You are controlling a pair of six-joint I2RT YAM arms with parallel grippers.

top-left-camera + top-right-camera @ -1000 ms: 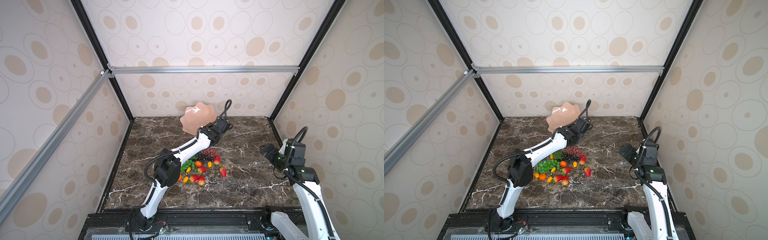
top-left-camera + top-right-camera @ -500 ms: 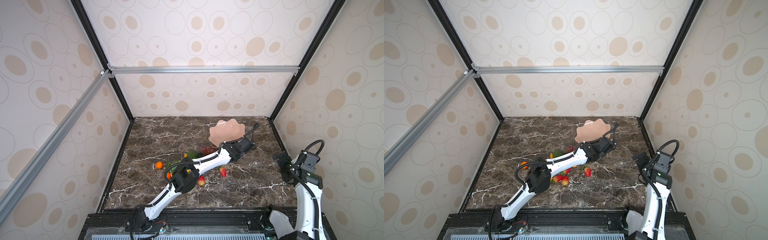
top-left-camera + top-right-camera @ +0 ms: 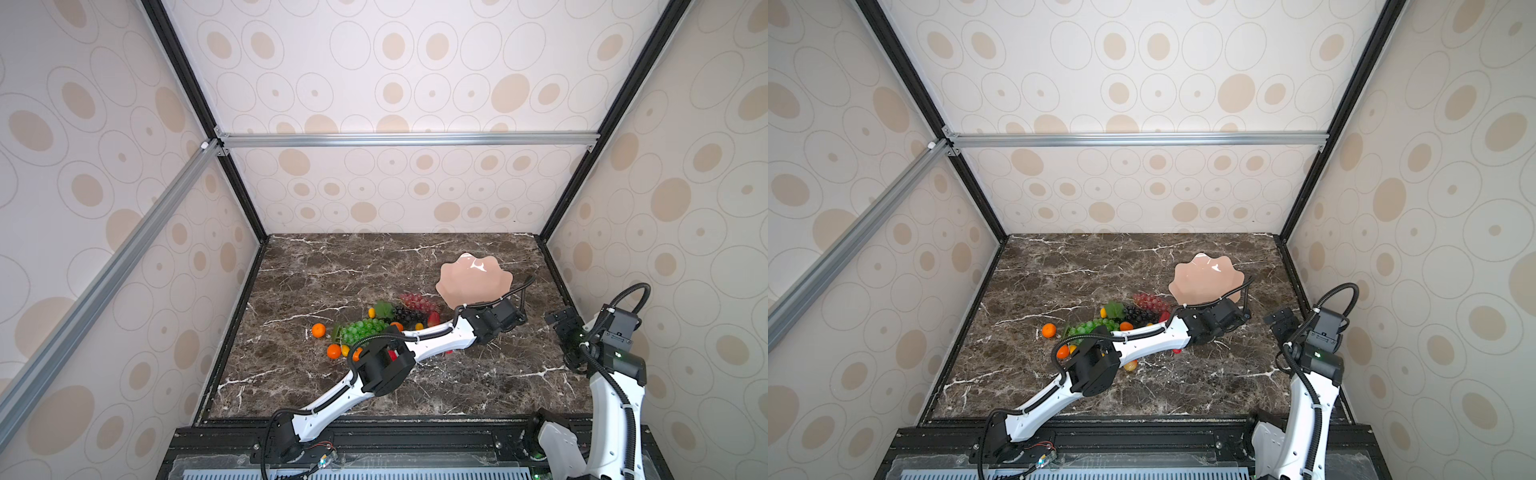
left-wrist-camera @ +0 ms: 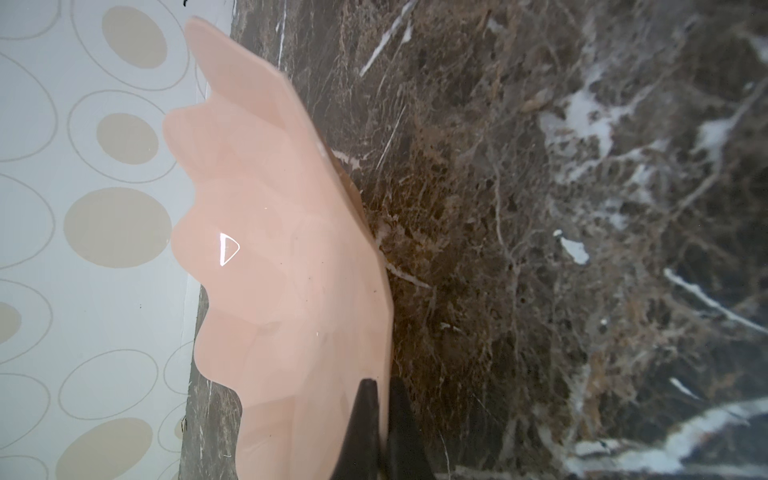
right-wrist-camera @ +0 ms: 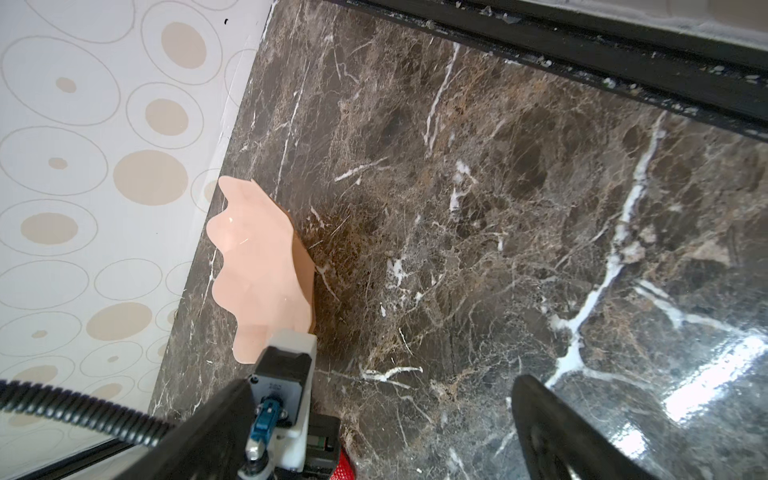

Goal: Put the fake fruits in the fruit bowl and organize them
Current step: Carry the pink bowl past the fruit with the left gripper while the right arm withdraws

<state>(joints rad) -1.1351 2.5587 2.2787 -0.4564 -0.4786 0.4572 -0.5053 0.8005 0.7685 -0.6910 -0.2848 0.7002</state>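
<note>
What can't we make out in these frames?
- fake fruits: part of the pile is hidden under the left arm in both top views.
- left gripper: fingers hidden behind its wrist in both top views; cut off by the frame edge in the left wrist view.
- fruit bowl: whether its underside touches the table is unclear in every view.

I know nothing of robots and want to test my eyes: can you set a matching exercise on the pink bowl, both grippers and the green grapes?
1 fruit bowl
2 left gripper
3 right gripper
4 green grape bunch

a open, empty
b lying on the table
c tilted, held by its rim
d shut on the fruit bowl

Pairs: 1-c, 2-d, 3-a, 4-b.
</note>
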